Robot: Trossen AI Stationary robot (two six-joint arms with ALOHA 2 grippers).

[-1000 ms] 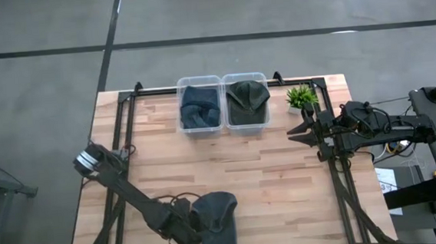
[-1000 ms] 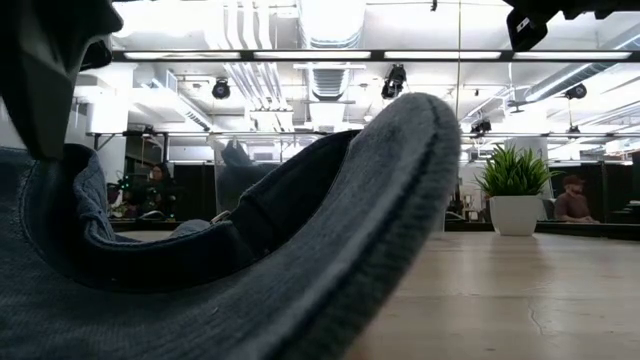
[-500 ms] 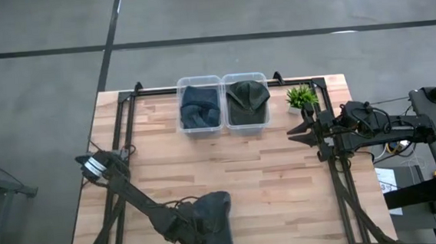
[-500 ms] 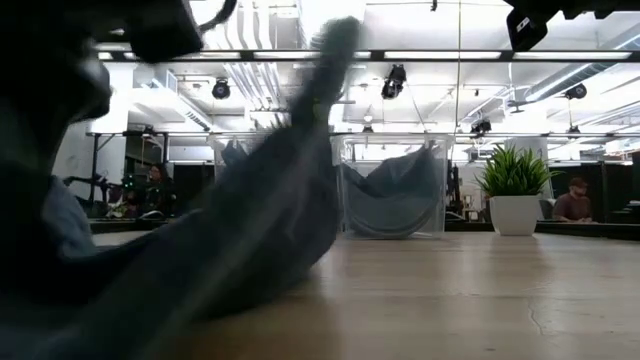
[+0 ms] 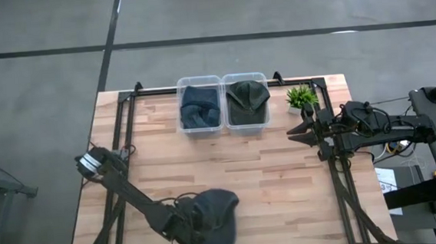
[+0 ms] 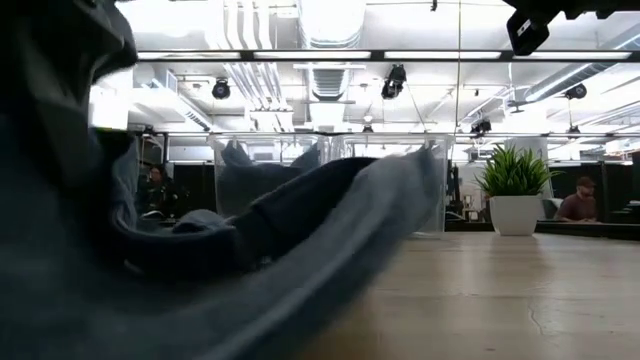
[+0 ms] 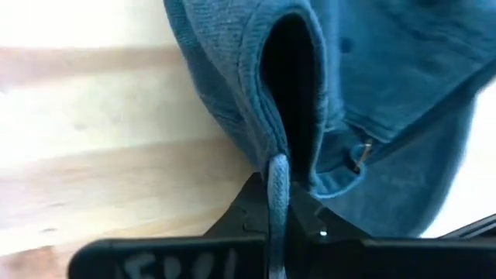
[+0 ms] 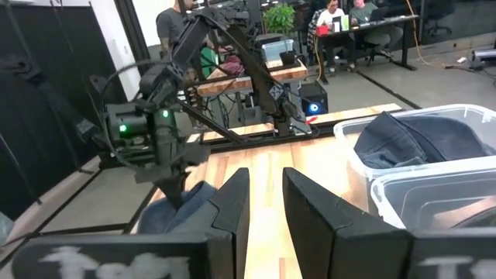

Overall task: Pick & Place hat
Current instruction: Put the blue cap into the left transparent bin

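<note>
Your wooden table [image 5: 284, 186] carries two clear bins [image 5: 223, 103] holding caps, a blue denim cap [image 5: 215, 218] at its near edge with its rim pinched in your closed left gripper [image 7: 277, 213], a potted plant [image 5: 301, 97], and your right gripper [image 5: 296, 132] idle, fingers slightly apart.

1. Low in the high view we see the blue cloth hat [image 5: 215, 218], a matt woven fabric; the left wrist view shows its ribbed weave and a stitched edge.
2. The pale wooden table [image 5: 268, 172] is made of jointed planks with visible grain and a faint satin sheen.
3. At top centre stand two clear plastic bins [image 5: 223, 102], glossy and see-through, each holding dark matt cloth.
4. The black metal frame [image 5: 126, 128] along the table's edges looks matt.
5. The small green plant in a white pot [image 6: 515, 195] has a smooth pot.
</note>
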